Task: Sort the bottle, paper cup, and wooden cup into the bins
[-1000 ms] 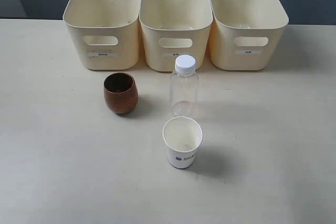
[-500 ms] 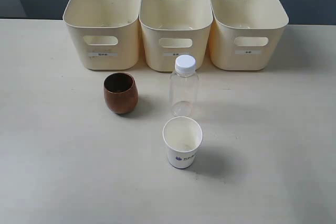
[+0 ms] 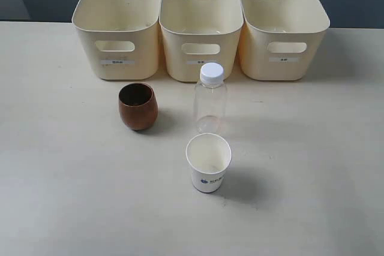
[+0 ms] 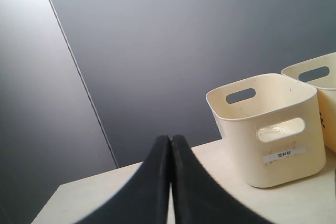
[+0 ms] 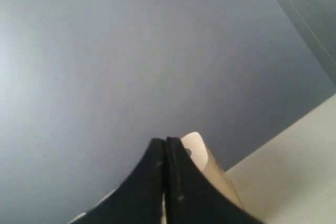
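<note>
Neither arm appears in the exterior view. Each wrist view shows its gripper with black fingers pressed together, holding nothing: the left gripper [image 4: 170, 139] and the right gripper [image 5: 165, 141]. On the tabletop [image 3: 312, 148], the bottle [image 3: 210, 100] stands to the right of the wooden cup [image 3: 138, 107] and behind the paper cup [image 3: 208, 162], in front of the three bins [image 3: 201, 28]. Their label text is too small to read. The right wrist view shows only a sliver of one bin behind the fingers.
</note>
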Controlling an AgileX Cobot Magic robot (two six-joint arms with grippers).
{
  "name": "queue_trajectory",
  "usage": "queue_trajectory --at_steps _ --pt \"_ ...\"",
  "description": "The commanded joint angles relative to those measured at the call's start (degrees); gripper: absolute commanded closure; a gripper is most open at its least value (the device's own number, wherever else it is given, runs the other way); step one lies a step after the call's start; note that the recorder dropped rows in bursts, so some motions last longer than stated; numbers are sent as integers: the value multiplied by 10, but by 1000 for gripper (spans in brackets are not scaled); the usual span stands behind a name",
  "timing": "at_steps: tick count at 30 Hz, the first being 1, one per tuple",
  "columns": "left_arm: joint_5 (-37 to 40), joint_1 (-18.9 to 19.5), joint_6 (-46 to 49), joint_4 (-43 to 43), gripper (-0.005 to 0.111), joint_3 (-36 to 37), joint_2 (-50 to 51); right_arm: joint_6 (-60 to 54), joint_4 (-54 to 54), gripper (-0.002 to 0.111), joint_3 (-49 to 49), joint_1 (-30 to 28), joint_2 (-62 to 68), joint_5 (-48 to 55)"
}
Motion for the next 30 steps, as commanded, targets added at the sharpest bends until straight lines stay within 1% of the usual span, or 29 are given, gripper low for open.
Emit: queue_trajectory --at_steps 1,5,8,11,13,15,17,19,21,23,26,28,30 --pt "-3 -1 -1 0 107 1 -1 -7 -2 109 -45 -2 -2 22" --pt "-3 -1 -1 0 107 1 -1 -9 13 109 -79 -2 -2 17" --pt "-3 -1 -1 0 107 1 -1 -9 17 109 -114 -2 41 -5" --pt "-3 -1 -1 0 107 1 -1 -14 7 109 -168 -2 126 -14" --pt "-3 -1 -1 0 107 1 -1 -17 -32 109 -223 -2 199 19" --pt "-3 -1 -1 0 107 1 -1 -77 -40 109 -285 10 278 50" --pt "-3 -1 -1 0 107 1 -1 -156 -41 109 -337 43 345 69" --pt "-3 -1 -1 0 107 1 -1 -262 -41 109 -390 94 390 117" --pt "-3 -1 -1 0 107 1 -1 -305 -41 109 -423 144 415 160" --pt "-3 -1 -1 0 107 1 -1 -338 -38 109 -442 181 429 201" --pt "-3 -1 -1 0 107 1 -1 -424 -27 109 -453 231 450 243" --pt "-3 -1 -1 0 107 1 -1 -478 -15 109 -453 255 465 271" --pt "-3 -1 -1 0 107 1 -1 -547 6 109 -453 284 492 323"
